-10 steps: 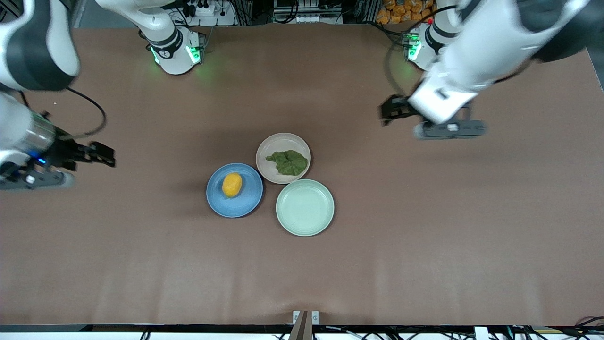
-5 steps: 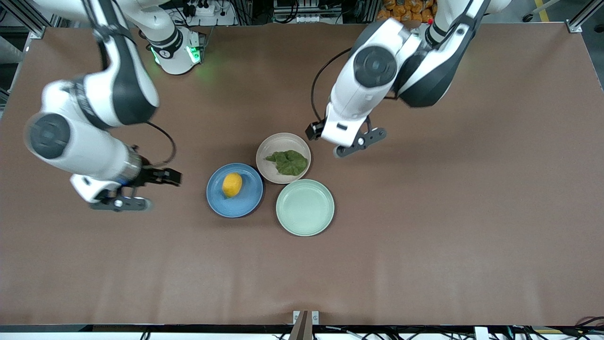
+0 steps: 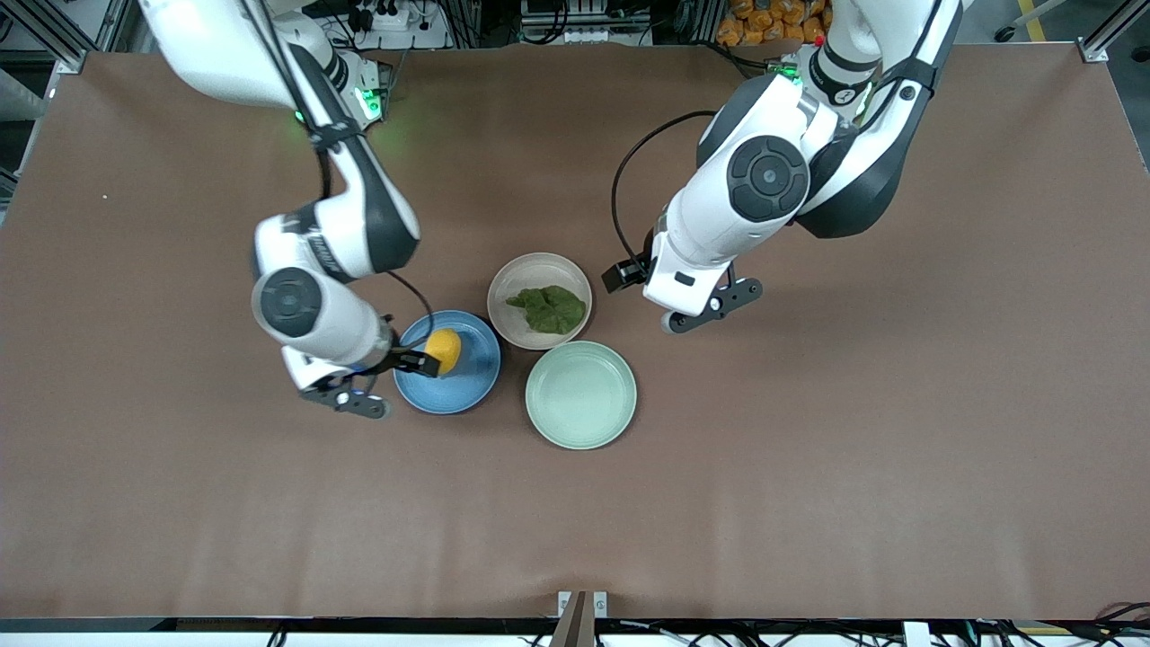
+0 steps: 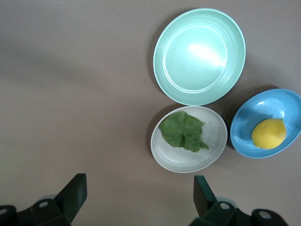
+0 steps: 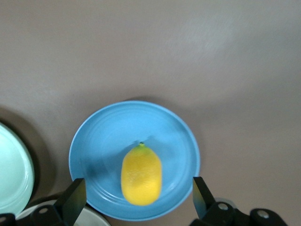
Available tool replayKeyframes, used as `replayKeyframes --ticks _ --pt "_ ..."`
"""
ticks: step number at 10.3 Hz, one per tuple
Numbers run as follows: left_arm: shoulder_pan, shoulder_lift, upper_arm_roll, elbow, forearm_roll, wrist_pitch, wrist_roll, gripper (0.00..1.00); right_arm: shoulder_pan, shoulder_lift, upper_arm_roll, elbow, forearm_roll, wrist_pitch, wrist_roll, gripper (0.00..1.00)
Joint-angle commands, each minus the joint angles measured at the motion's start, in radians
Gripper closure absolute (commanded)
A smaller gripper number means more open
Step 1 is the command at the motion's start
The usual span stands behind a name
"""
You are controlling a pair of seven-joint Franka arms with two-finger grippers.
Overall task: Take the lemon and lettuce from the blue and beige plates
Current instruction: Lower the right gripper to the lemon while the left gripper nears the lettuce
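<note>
Both arms have been swung in toward the plates since the earlier frames. Now the right gripper [image 3: 429,363] is hung over the blue plate [image 3: 467,386], right by the lemon [image 3: 444,350], fingers spread wide and nothing pinched. The left gripper [image 3: 629,272] is held over bare table just beside the beige plate [image 3: 537,266], also spread and empty. The lettuce [image 3: 548,308] is lying flat in that plate, and the green plate [image 3: 580,395] is touching the beige one, nearer the front camera.

Trouble could probably be caused by the round lemon being nudged and rolled before it's squeezed, or the thin leaf being missed and the plate scraped.

Fingertips are cut off in both wrist views, and the left gripper is partly hidden under its own arm from the front.
</note>
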Motion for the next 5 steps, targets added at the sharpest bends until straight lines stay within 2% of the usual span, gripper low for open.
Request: replayKeyframes --ticks 1,2,3,5 --pt "-0.01 0.044 -0.002 0.007 -0.023 0.008 0.058 0.2 0.015 0.019 0.001 -0.054 0.008 0.076 0.048 0.0" --pt "-0.01 0.055 -0.005 0.006 -0.025 0.028 0.059 0.27 0.015 0.042 0.001 -0.058 0.0 0.098 0.043 0.0" --pt "-0.015 0.067 -0.005 0.006 -0.025 0.036 0.058 0.25 0.022 0.056 -0.001 -0.058 -0.006 0.113 0.028 0.0" --pt "-0.035 0.098 -0.014 0.001 -0.034 0.097 0.036 0.08 0.037 0.073 0.001 -0.059 -0.055 0.124 0.013 0.0"
